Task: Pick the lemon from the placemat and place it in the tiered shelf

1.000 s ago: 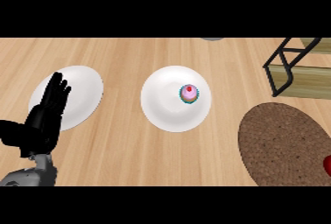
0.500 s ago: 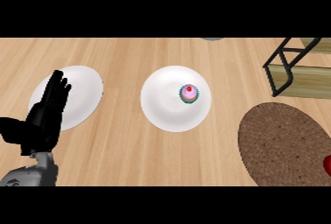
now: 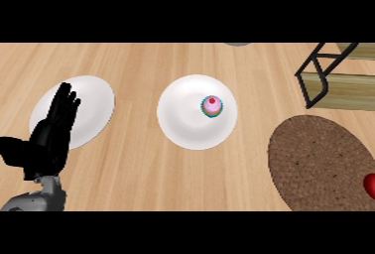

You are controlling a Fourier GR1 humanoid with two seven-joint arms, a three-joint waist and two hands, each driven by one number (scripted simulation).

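1. Red rounded fruit [image 3: 370, 184], cut off at your right edge, lies on the round brown woven placemat [image 3: 319, 161].
2. Your black left hand [image 3: 50, 134] rests open, fingers straight, over the left white plate [image 3: 92, 96].

Pale wooden counter [image 3: 147, 173], rough woven placemat [image 3: 315, 158]

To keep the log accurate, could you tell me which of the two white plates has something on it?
The middle plate: a small pink-topped cupcake sits on it. The left plate, partly behind the left hand, looks bare.
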